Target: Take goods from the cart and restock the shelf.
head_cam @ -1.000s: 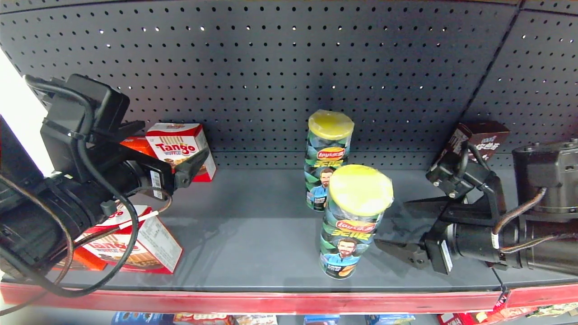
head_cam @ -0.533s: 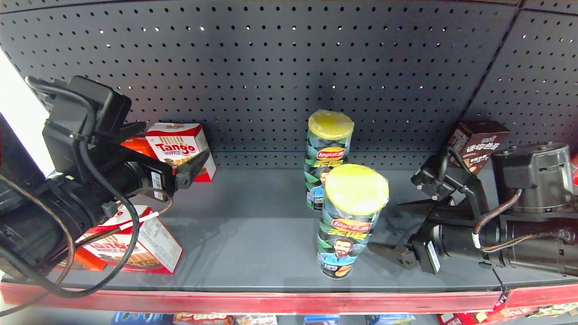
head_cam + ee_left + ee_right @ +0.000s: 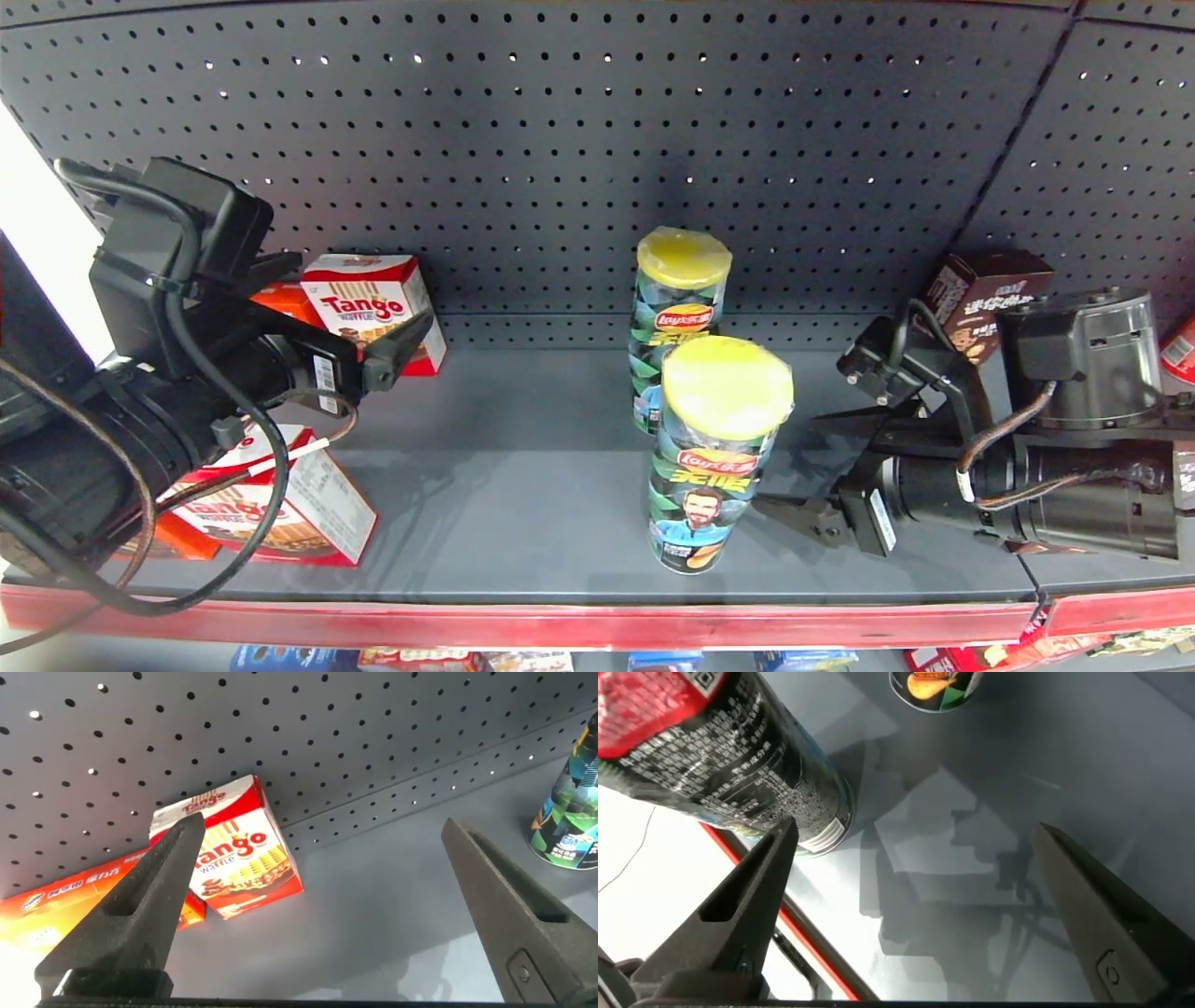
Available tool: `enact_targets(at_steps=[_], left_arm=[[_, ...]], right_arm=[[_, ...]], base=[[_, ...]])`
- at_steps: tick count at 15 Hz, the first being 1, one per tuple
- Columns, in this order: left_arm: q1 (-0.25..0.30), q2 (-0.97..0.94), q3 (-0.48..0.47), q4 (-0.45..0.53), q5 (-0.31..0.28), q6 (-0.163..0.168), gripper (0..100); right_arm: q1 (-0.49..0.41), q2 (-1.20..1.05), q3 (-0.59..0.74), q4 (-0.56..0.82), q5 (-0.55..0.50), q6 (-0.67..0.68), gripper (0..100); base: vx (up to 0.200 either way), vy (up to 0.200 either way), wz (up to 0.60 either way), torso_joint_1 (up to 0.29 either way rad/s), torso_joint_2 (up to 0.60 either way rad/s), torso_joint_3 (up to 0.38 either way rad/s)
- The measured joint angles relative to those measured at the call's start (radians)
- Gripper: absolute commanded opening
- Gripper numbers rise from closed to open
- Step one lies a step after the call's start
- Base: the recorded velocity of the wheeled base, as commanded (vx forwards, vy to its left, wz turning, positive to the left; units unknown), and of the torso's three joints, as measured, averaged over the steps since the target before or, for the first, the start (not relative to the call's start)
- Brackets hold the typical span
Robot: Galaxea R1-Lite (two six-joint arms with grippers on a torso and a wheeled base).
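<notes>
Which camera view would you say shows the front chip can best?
The head view: the front chip can stands whole, lid to base, near the front of the shelf. The right wrist view catches its lower side and base; the left wrist view clips a can, which one unclear.

A shop — pegboard-backed shelf [image 3: 523, 485] with red front rail [image 3: 560, 625], chip cans [image 3: 714, 457], wafer boxes [image 3: 373, 308].
</notes>
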Motion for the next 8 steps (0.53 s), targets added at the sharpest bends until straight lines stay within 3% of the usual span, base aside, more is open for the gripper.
enact_targets(at_steps=[8], left_arm=[[-0.001,0.009,-0.004,0.000,0.000,0.001,100]], right_arm=[[0.013,0.029,-0.019,0.000,0.000,0.000,100]], base=[[0.000,0.000,0.00,0.000,0.00,0.000]])
